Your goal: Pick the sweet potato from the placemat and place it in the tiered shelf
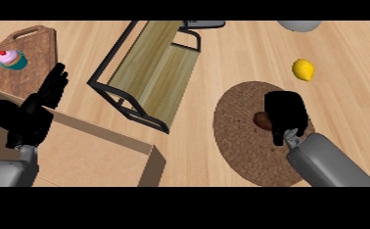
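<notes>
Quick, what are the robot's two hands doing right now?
Left hand: open, fingers straight, holding nothing.
Right hand: over the brown sweet potato on the round brown placemat; grip cannot be told.

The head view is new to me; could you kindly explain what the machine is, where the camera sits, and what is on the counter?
This is a humanoid robot seen from its own head, looking steeply down at a wooden counter. The two grey forearms with black hands are its own. The left robot hand rests open at the left edge, fingers up. The right robot hand is down over the sweet potato, which lies on the round brown placemat; I cannot tell whether it grips it. The dark-framed tiered shelf is where the potato should go. Also present: a lemon, a cupcake on a cutting board, and a grey object at the top edge.
</notes>
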`<control>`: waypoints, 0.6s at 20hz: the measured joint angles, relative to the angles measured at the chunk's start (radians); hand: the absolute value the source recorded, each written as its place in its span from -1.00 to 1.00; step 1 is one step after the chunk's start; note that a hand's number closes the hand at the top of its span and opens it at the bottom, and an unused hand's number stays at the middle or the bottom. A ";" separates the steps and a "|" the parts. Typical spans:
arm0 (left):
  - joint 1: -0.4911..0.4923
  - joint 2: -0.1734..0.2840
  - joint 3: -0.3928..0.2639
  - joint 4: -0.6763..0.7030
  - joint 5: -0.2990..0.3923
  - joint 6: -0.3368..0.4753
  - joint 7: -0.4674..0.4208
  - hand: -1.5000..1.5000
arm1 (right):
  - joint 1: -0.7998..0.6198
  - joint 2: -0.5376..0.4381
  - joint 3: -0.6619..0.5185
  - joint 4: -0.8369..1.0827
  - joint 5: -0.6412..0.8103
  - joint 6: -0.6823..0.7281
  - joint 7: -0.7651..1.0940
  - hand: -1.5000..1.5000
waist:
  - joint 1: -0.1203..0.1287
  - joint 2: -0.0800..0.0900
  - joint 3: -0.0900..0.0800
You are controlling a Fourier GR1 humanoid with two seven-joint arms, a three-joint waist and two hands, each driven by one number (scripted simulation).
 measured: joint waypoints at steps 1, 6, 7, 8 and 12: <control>0.002 0.000 0.001 -0.001 -0.001 0.001 0.002 0.00 | -0.001 0.003 0.002 -0.009 0.010 -0.006 0.004 1.00 | -0.002 -0.001 0.000; -0.001 -0.001 0.002 -0.006 -0.004 0.001 0.009 0.00 | -0.042 -0.011 0.001 -0.050 -0.015 -0.019 -0.117 1.00 | 0.001 0.004 0.001; -0.007 -0.003 0.001 -0.010 -0.003 -0.004 0.013 0.00 | -0.059 -0.014 0.004 -0.056 -0.040 -0.012 -0.180 1.00 | 0.009 0.009 0.001; -0.013 -0.004 0.001 -0.013 0.000 -0.010 0.018 0.00 | -0.076 -0.016 0.009 -0.065 -0.066 -0.005 -0.247 1.00 | 0.016 0.015 0.001; -0.028 -0.009 0.001 -0.023 0.005 -0.024 0.035 0.00 | -0.145 -0.047 -0.008 -0.091 -0.190 0.032 -0.522 1.00 | 0.033 0.028 0.000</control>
